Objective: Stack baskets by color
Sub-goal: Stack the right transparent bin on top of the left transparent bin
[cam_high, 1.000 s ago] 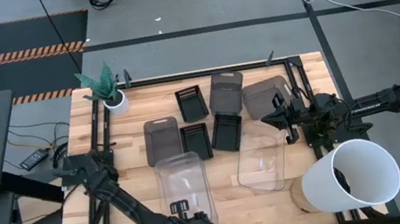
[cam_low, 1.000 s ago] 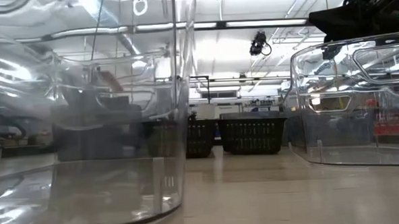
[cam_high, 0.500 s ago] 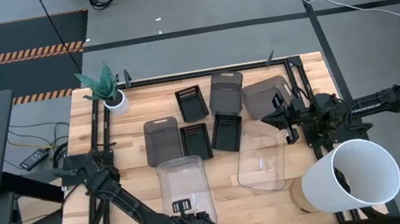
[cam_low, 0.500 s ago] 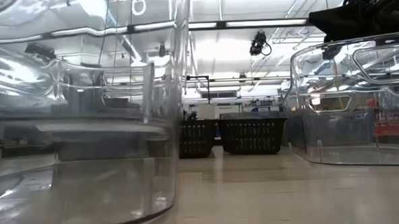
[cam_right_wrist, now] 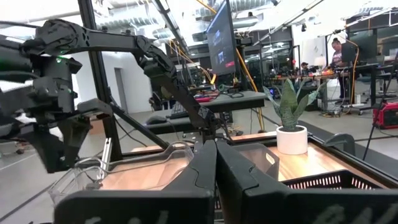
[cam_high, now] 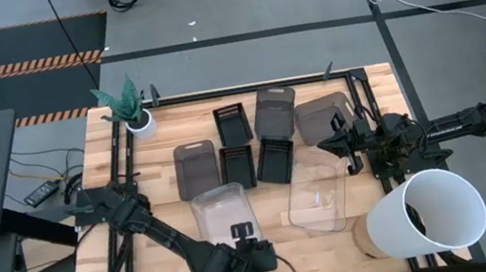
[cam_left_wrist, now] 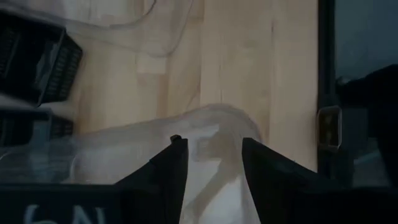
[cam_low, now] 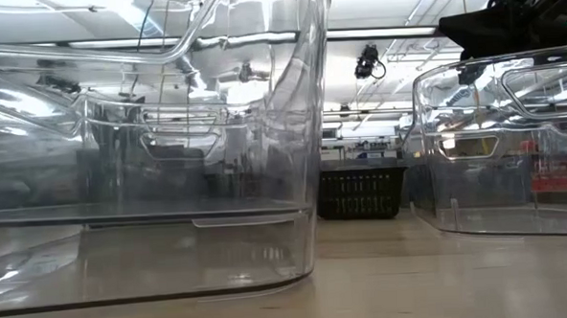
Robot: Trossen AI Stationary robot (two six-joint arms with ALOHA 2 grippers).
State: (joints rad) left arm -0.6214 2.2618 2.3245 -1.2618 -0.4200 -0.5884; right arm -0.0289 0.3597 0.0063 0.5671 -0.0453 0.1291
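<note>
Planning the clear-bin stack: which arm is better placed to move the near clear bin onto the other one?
Left. The left gripper is open right at the near clear bin; the right gripper is shut by the other clear bin.

Wooden table (cam_high: 149, 150) carries clear bins (cam_high: 318, 197), dark-grey bins (cam_high: 196, 169), black trays (cam_high: 232, 125), plant pot (cam_high: 140, 122) — bucket (cam_high: 428, 210) seemingly overhanging.
</note>
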